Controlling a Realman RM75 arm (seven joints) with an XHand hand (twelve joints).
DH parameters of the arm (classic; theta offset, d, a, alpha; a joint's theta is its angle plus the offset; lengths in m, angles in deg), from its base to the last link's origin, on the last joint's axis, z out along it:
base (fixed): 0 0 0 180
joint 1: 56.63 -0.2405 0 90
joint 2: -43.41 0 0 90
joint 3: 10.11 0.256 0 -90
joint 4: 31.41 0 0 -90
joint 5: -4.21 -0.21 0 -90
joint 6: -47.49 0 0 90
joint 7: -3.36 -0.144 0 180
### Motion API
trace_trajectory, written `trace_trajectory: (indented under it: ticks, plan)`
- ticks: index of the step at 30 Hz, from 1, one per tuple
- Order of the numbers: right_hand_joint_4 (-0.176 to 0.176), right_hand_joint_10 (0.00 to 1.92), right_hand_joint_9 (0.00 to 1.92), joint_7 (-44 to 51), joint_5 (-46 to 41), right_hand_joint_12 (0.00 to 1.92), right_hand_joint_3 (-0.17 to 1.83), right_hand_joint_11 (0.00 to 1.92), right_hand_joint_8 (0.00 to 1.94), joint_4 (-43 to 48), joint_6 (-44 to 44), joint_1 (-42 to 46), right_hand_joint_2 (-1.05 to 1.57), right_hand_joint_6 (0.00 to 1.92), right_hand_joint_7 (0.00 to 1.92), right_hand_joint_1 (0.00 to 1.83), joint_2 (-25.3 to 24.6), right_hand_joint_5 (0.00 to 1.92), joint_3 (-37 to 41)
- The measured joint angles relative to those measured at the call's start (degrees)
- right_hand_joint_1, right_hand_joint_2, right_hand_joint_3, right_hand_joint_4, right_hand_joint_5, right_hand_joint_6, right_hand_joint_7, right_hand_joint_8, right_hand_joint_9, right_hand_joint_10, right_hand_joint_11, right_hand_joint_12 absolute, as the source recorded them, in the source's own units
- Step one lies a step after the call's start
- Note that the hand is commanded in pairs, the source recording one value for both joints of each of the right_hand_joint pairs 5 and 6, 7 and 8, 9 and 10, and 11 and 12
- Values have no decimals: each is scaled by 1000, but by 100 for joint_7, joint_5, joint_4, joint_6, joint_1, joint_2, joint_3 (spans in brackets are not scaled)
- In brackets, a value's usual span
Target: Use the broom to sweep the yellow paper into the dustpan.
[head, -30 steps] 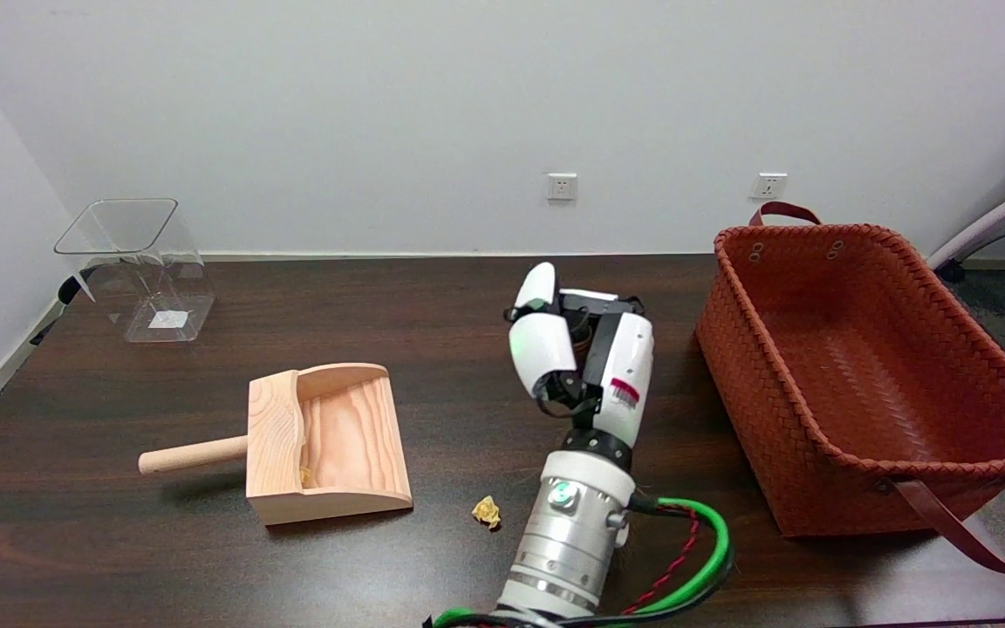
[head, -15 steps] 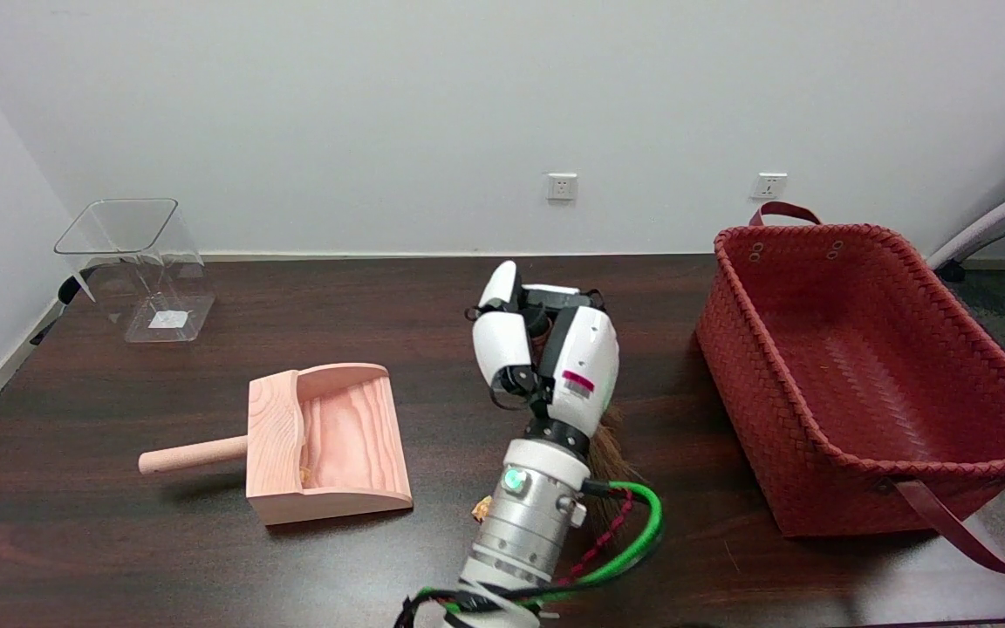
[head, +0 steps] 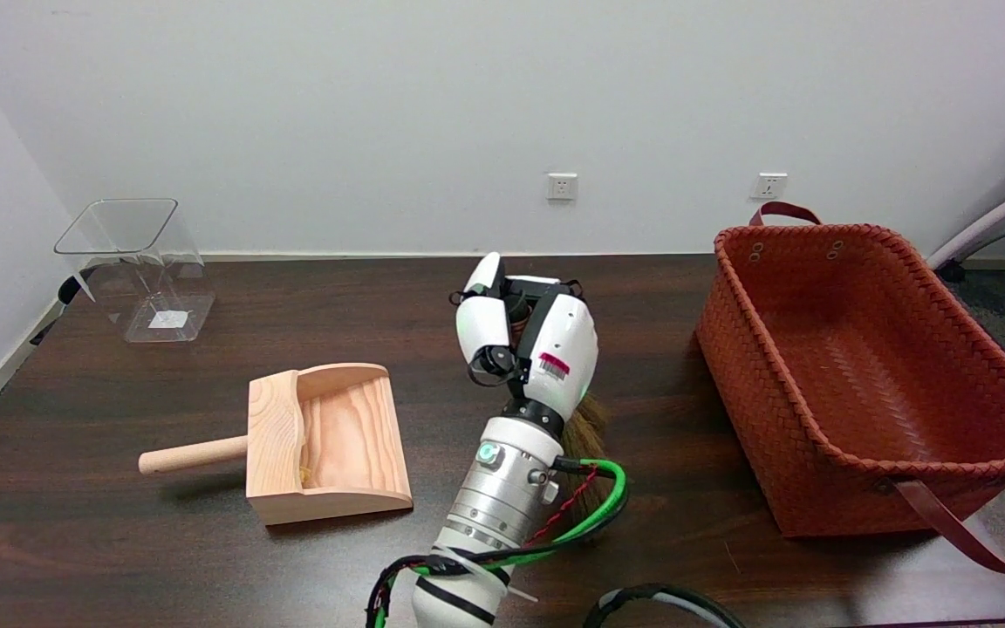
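Observation:
My right hand (head: 530, 338) is at the table's middle, fingers curled around the broom's handle. The broom's (head: 587, 433) brown bristles stick out to the right of my wrist, down near the tabletop. The wooden dustpan (head: 328, 440) lies to the left of my arm, its open mouth facing right and its round handle (head: 193, 453) pointing left. A small yellow scrap (head: 304, 475) sits inside the pan near its left wall. The crumpled yellow paper does not show; my forearm covers the spot where it lay.
A large woven orange basket (head: 816, 419) with strap handles fills the right side of the table. A clear plastic container (head: 140, 266) stands at the far left corner. Green, red and black cables (head: 590, 515) trail from my forearm at the near edge.
My arm and hand have swung left towards the dustpan. The broom's bristles have come into view beside my wrist. The yellow paper has gone out of sight behind my forearm.

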Motion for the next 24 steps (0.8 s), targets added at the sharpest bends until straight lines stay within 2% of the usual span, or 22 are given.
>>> trace_trajectory:
  ticks: [11,24]
  plan:
    - [0,1920,1920,-93,-464,1920,451,1920,1920,-138,-22,-71,1571,1920,1920,937,-144,1920,-29]
    - [0,1920,1920,-628,-786,1920,366,1920,1920,-576,56,-151,1571,1920,1920,886,-227,1920,-35]
